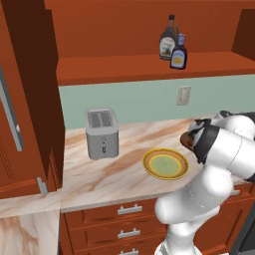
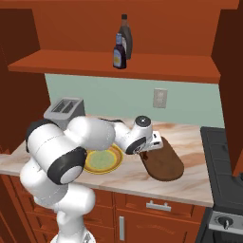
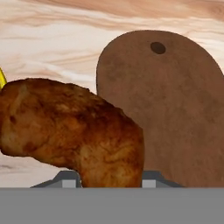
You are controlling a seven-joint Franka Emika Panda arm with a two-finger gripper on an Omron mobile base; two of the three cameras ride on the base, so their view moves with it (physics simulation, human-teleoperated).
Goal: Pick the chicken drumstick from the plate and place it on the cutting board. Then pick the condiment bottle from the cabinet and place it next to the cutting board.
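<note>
hand [image 2: 145, 153] above cutting board's [image 2: 166, 166] far-left end; plate [image 2: 113, 166] bare beside it

Glossy white arm [image 2: 71, 142], dark joints

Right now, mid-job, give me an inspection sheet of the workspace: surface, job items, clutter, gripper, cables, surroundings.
Surface: marble counter, nothing spilled.
Drumstick: off the plate, held in the gripper, close to the camera in the hand view.
Plate: on the counter, nothing on it.
Cutting board: on the counter right of the plate, bare; the gripper is at its far-left end.
Blue bottle: upright on the cabinet shelf, beside a taller brown bottle.
Clutter: toaster on the counter left of the plate.
Gripper: fingers closed on the drumstick.
Cables: nothing seen.
Surroundings: wall outlet, drawers under the counter, stove at the right.
</note>
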